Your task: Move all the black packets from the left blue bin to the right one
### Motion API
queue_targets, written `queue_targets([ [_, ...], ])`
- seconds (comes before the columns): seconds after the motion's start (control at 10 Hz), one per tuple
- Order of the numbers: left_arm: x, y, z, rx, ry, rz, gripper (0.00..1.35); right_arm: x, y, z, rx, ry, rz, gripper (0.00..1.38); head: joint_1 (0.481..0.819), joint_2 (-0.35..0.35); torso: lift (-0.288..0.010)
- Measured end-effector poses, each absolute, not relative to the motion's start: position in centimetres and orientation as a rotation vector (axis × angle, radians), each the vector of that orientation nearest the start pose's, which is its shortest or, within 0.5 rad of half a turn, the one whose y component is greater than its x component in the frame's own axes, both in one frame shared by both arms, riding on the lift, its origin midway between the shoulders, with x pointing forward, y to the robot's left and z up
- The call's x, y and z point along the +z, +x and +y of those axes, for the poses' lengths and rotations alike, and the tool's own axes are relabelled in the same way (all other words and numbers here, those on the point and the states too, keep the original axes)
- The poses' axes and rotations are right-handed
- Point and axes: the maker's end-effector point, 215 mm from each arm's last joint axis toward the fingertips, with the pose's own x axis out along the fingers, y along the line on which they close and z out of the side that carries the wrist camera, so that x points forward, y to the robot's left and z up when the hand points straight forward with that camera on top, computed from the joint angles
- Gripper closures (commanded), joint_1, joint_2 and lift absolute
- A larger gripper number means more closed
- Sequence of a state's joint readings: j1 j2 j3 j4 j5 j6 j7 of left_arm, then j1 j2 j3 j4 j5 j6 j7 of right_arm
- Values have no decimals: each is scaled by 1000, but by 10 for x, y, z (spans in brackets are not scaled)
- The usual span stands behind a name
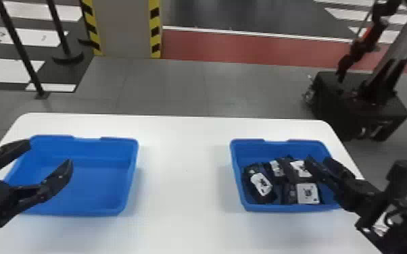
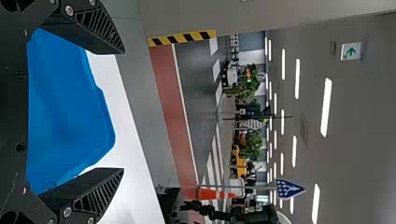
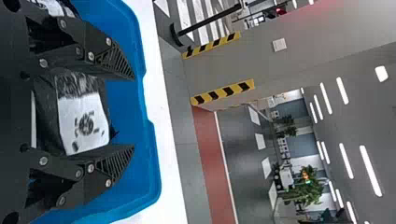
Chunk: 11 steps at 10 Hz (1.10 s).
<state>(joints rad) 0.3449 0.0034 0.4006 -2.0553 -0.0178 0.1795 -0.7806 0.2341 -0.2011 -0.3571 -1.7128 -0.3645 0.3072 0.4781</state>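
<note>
Black packets (image 1: pixel 261 185) in the right blue bin (image 1: pixel 252 152), one visible between the spread right jaws (image 1: pixel 318 160); contact impossible to tell. Left jaws (image 1: pixel 49 154) wide apart at the left blue bin (image 1: pixel 94 189).

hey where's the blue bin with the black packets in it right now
In the head view, the right blue bin stands on the right side of the white table, with the right tool over its right-hand part.

Left gripper (image 1: pixel 49 153), jaws wide, over the left blue bin (image 1: pixel 101 179); right gripper (image 1: pixel 317 162) over the right bin (image 1: pixel 253 150), black packets (image 1: pixel 261 184) inside!
</note>
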Motion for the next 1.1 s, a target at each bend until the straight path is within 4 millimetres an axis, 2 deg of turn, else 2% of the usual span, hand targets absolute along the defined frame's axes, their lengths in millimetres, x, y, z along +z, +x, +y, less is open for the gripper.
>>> queue_targets([
  [0.2, -308, 446, 293, -377, 152, 37, 147, -379, 457, -344, 207, 111, 195, 292, 695, -70, -110],
  [0.4, -301, 427, 298, -317, 167, -27, 144, -359, 424, -321, 235, 67, 112, 292, 695, -31, -110],
  [0.6, -312, 400, 297, -236, 117, -43, 148, -328, 402, -304, 248, -51, 51, 292, 695, -16, -110],
  [0.8, -310, 375, 289, -235, 133, -52, 148, -336, 388, -283, 264, -83, 79, 294, 695, 9, -110],
  [1.1, -309, 352, 268, -221, 59, -48, 148, -361, 335, -284, 235, -94, 183, 294, 695, -27, -110],
])
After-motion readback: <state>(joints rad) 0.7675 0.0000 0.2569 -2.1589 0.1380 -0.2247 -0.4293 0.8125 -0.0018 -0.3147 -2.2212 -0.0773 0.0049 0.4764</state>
